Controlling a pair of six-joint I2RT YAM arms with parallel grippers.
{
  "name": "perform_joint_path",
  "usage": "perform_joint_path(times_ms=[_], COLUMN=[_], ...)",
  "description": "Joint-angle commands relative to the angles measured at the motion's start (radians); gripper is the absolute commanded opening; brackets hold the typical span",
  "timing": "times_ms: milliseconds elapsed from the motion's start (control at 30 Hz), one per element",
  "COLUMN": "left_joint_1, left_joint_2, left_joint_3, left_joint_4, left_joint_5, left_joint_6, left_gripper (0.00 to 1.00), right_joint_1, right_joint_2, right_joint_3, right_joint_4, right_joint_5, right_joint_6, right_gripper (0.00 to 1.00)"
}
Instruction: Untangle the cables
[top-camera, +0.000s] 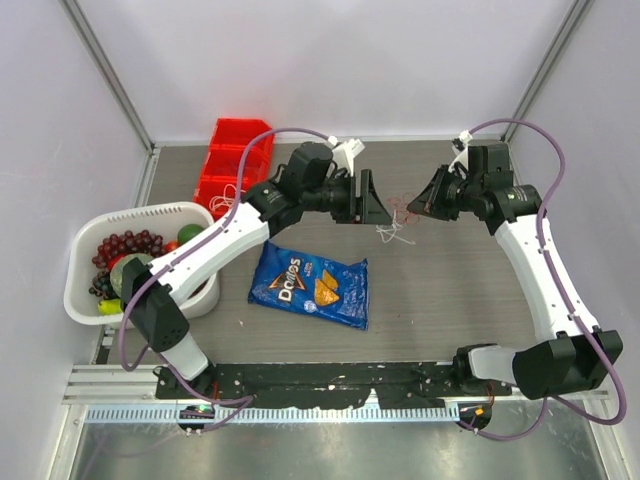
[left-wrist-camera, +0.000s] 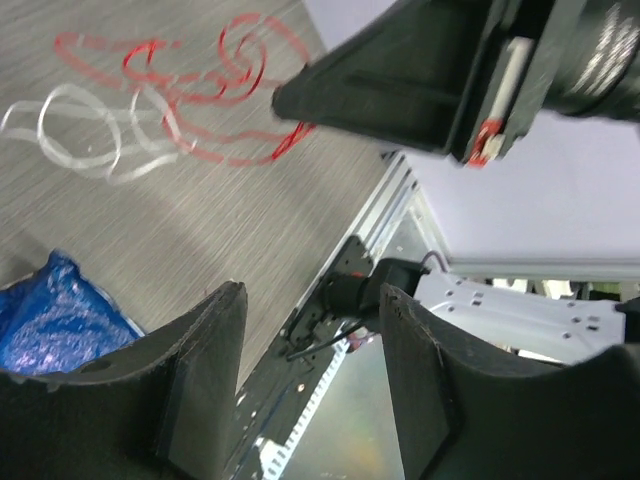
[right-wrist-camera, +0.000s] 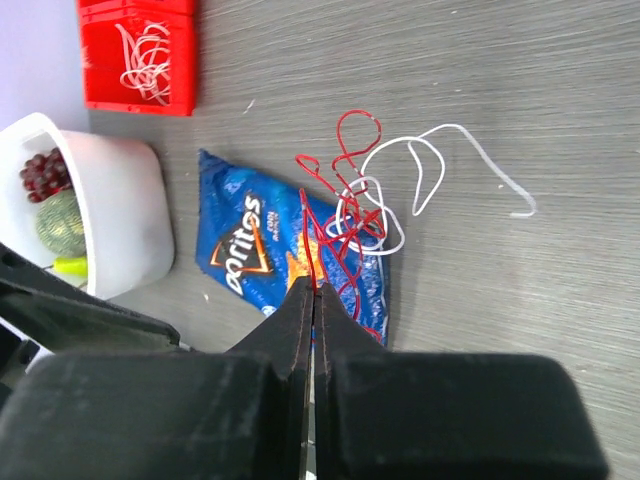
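**Top external.** Bare grey table (top-camera: 470, 290) lies right of the Doritos bag (top-camera: 310, 285). Left of the bag stands the white basket (top-camera: 85, 235), and the red bins (top-camera: 235, 165) sit behind and left of it. The cables (top-camera: 400, 220) lie just behind the bag's far right corner, between the two grippers. The left arm reaches forward and bends right over the bag's left side. Its left gripper (top-camera: 368, 200) faces the right gripper (top-camera: 418, 200), with the cables between them.

**Left wrist.** The left gripper (left-wrist-camera: 310, 310) has its fingers spread wide with nothing between them. Open table runs from the bag (left-wrist-camera: 50, 325) to the red cable (left-wrist-camera: 200, 80) and white cable (left-wrist-camera: 80, 130). The right gripper (left-wrist-camera: 295, 100) has its tip at the red loops.

**Right wrist.** The right gripper (right-wrist-camera: 313, 290) has its fingers pressed together, and red cable (right-wrist-camera: 345, 160) strands run into the tip. The white cable (right-wrist-camera: 420, 170) loops through the red one. The tangle overlaps the bag's (right-wrist-camera: 245, 245) right edge, with clear table to the right of it.
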Motion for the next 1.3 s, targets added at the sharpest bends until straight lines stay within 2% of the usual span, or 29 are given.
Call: perform_joint_path(times_ms=[0,100,133,200,233,300,433,500,933,1133,1267], left_joint_1=[0.015,0.027,0.035,0.055,0.066,0.077,0.078,0.078,0.078,0.077,0.078], left_joint_2=[0.038,0.084,0.104,0.147,0.17,0.194,0.23,0.248,0.305,0.319,0.317], left_joint_3=[0.113,0.153,0.162,0.195,0.208,0.217,0.213,0.22,0.254,0.266,0.281], left_joint_4=[0.061,0.007,-0.016,-0.073,-0.08,-0.068,0.002,-0.01,0.047,0.05,0.056], left_joint_5=[-0.014,-0.048,-0.066,-0.08,-0.069,-0.046,-0.003,-0.002,0.012,0.006,-0.017], left_joint_6=[-0.027,-0.018,-0.025,-0.042,-0.053,-0.076,-0.122,-0.137,-0.188,-0.193,-0.171], left_gripper=[0.61,0.61,0.58,0.44,0.41,0.41,0.48,0.48,0.41,0.31,0.29], right_joint_1=[0.0,0.0,0.0,0.0,0.0,0.0,0.0,0.002,0.0,0.0,0.0], right_joint_2=[-0.038,-0.061,-0.07,-0.081,-0.084,-0.087,-0.092,-0.093,-0.098,-0.099,-0.105], right_joint_3=[-0.003,-0.032,-0.041,-0.05,-0.05,-0.049,-0.052,-0.052,-0.069,-0.075,-0.087], right_joint_4=[0.07,0.099,0.113,0.124,0.124,0.121,0.119,0.121,0.125,0.127,0.129], right_joint_5=[-0.118,-0.146,-0.157,-0.164,-0.166,-0.166,-0.169,-0.17,-0.178,-0.181,-0.186], right_joint_6=[0.022,0.049,0.06,0.069,0.068,0.068,0.068,0.065,0.071,0.069,0.071], right_gripper=[0.01,0.01,0.01,0.01,0.01,0.01,0.01,0.01,0.01,0.01,0.01])
